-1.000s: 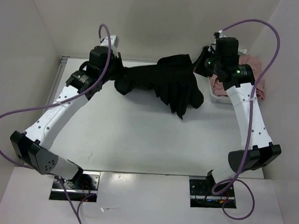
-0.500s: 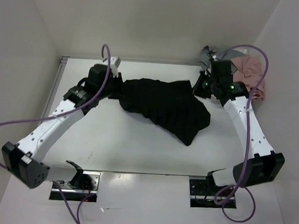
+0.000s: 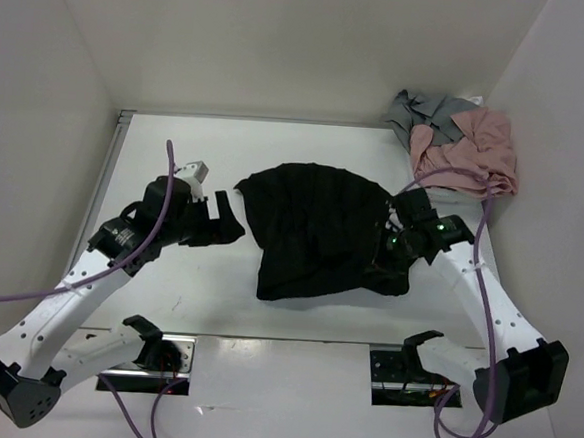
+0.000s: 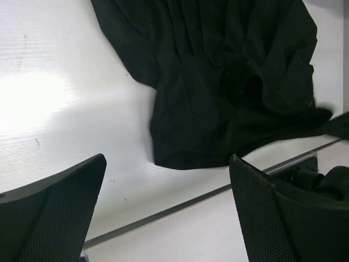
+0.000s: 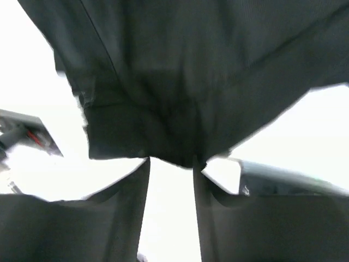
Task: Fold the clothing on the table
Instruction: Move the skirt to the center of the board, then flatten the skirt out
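Observation:
The black clothing (image 3: 321, 231) lies spread in a rough lump on the middle of the white table (image 3: 197, 293). My left gripper (image 3: 227, 219) hovers just left of it, wide open and empty. In the left wrist view its gripper (image 4: 166, 210) frames bare table (image 4: 54, 109), with the clothing (image 4: 229, 82) beyond the tips. My right gripper (image 3: 390, 251) sits at the garment's right edge. In the right wrist view the gripper (image 5: 170, 161) has its jaws a little apart, and the clothing's hem (image 5: 180, 98) lies right at the tips.
A pink garment (image 3: 477, 147) and a grey garment (image 3: 430, 110) are heaped in the far right corner. White walls close in the left, back and right sides. The table's metal front rim (image 4: 191, 201) runs well clear of my left gripper.
Both arms came from the far side toward the near edge, bringing the clothing down onto the table's middle. My left gripper opened and let go. My right jaws parted.

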